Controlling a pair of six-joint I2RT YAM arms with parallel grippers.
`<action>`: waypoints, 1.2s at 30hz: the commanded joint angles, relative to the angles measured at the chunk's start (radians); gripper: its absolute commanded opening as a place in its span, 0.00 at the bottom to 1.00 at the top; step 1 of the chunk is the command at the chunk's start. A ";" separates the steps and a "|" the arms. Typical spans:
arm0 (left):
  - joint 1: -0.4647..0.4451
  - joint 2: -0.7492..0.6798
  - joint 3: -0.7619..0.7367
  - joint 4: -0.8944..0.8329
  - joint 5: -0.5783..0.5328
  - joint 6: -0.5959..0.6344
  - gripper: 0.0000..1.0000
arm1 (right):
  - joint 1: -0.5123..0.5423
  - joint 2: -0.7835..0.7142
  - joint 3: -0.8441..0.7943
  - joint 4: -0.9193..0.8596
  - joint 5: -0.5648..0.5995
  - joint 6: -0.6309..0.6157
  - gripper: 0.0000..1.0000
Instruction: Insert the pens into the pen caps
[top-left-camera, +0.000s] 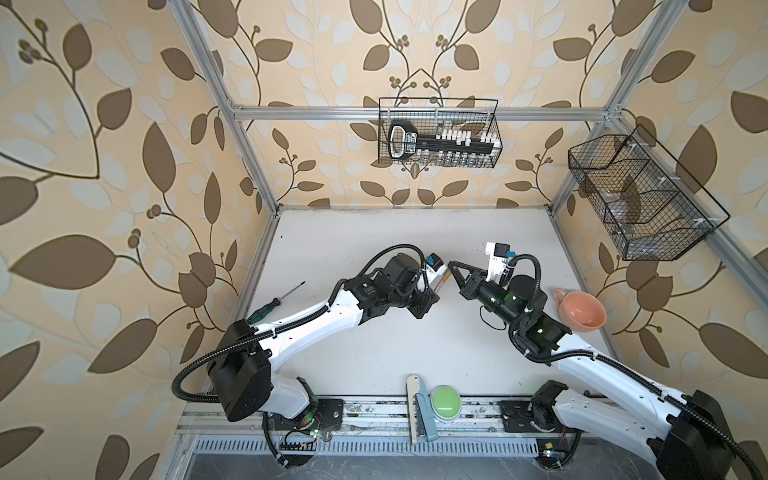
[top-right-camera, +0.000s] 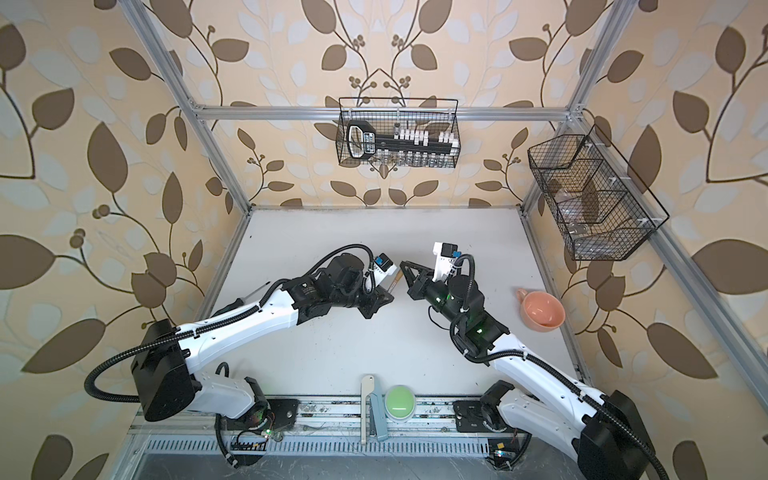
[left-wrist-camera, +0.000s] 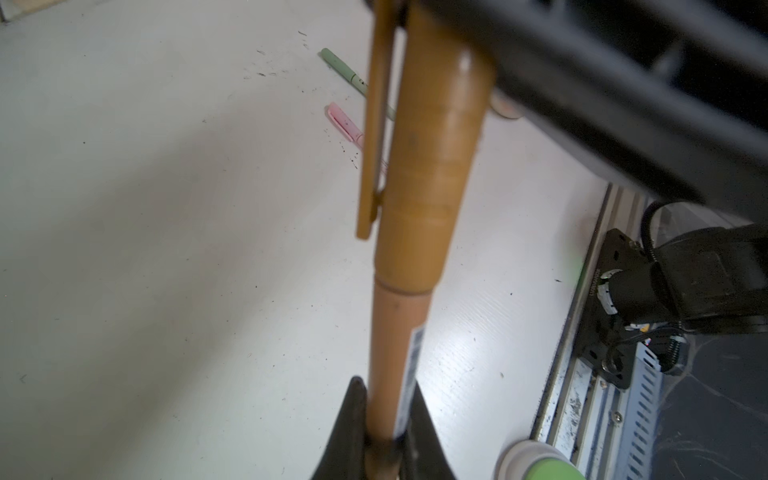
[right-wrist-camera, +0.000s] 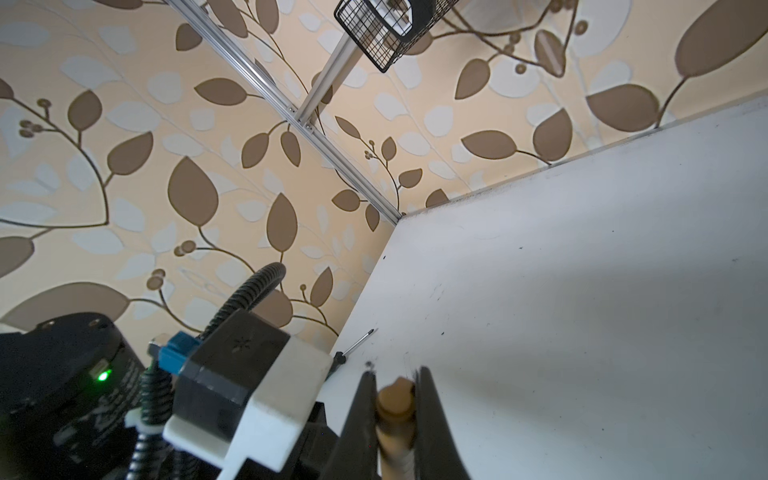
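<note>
The brown pen (left-wrist-camera: 392, 345) hangs above the desk (top-left-camera: 374, 232), its barrel pinched in the closed left jaws. Its brown cap (left-wrist-camera: 432, 166) sits over the far end, clamped in the closed right jaws. A green pen (left-wrist-camera: 343, 68) and a pink pen (left-wrist-camera: 345, 122) lie on the white desk, and leaf-patterned walls (top-left-camera: 124, 166) surround it.

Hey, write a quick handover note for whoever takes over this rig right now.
Grippers: left gripper shut on the brown pen; right gripper shut on the brown cap.
Done: the cap sits over the pen's tip, held between both grippers.
The green pen and pink pen lie on the table, partly hidden; capped or not, I cannot tell.
Left: put brown down, check those two.
</note>
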 joint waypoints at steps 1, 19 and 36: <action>0.098 -0.026 0.144 0.419 -0.055 -0.165 0.00 | -0.005 -0.022 -0.005 -0.339 -0.299 -0.037 0.00; 0.036 0.072 0.000 0.352 0.192 -0.232 0.00 | -0.183 -0.071 0.249 -0.458 -0.385 -0.207 0.52; -0.014 -0.004 -0.053 0.313 0.162 -0.218 0.00 | -0.261 0.064 0.355 -0.483 -0.428 -0.261 0.51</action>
